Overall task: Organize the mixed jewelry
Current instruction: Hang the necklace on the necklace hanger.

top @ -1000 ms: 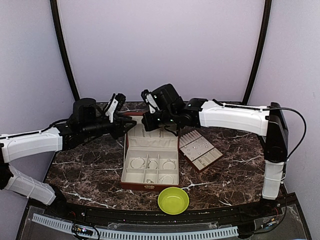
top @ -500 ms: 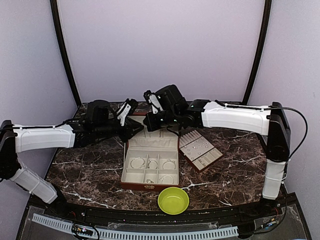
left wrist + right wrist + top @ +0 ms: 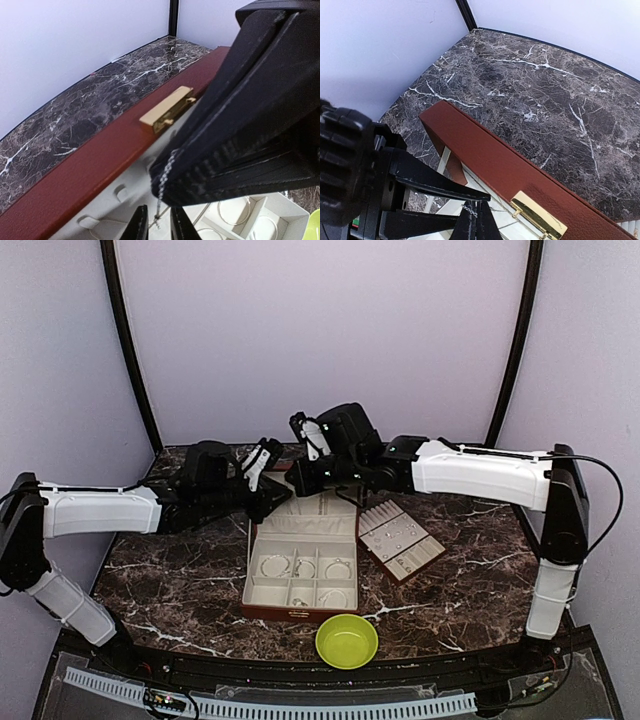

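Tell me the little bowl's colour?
The small round bowl is lime green, clearest in the top external view.

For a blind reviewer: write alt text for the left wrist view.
The shut right gripper dangles a thin silver chain between the left gripper's open fingertips, above an open red-brown jewelry box with a gold clasp on a dark marble tabletop.

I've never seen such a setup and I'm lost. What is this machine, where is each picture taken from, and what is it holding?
Two robot arms stand at the near edge of a table. One picture looks down from above; the other two come from a camera on each wrist. On the table lie an open jewelry box with wire hoops inside, a padded tray and a green bowl. Over the box, the right gripper pinches a thin chain; the left gripper, slightly open, brackets the hanging end.
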`<state>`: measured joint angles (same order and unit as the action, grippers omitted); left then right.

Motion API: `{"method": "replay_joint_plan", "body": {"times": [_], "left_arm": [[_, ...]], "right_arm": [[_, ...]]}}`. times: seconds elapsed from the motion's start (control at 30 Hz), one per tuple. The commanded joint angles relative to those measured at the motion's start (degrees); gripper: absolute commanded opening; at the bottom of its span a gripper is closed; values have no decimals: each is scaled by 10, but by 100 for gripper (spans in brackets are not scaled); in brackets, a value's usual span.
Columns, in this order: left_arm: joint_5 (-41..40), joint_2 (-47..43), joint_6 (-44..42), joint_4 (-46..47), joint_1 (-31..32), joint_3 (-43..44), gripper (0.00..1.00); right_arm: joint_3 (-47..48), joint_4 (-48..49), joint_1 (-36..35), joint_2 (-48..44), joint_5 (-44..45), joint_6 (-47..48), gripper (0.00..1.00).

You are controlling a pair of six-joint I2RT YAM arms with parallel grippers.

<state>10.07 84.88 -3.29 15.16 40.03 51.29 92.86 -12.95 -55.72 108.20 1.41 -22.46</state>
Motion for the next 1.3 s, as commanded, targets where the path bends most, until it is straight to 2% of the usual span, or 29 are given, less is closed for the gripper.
{"method": "replay_joint_plan", "body": {"times": [0.0,0.13,0.2,0.3,0.37,0.63,0.83,0.93,1.07,1.27], "left_arm": [[35,-8,7,50,3,-9,19],[42,0,9,53,4,-6,19],[42,2,11,57,4,-6,14],[23,0,14,58,4,-8,2],[7,-4,18,60,4,-12,0],[-31,-12,30,64,4,-22,0],[-27,-14,30,68,4,-24,0],[-24,-16,30,72,3,-28,0],[-21,-22,30,77,3,-34,0],[-15,-34,29,82,3,-43,0]], "right_arm": [[-7,25,3,-18,-9,-8,0],[-9,25,3,-20,-10,-9,0],[-10,25,3,-20,-11,-10,0],[-15,29,3,-22,-11,-12,0],[-26,36,3,-26,-11,-15,0],[-94,91,6,-58,-11,-19,1],[-167,167,9,-94,-45,-11,19],[-200,202,10,-101,-39,-3,25],[-233,251,10,-98,-32,11,26],[-276,349,8,-92,-28,28,21]]}}
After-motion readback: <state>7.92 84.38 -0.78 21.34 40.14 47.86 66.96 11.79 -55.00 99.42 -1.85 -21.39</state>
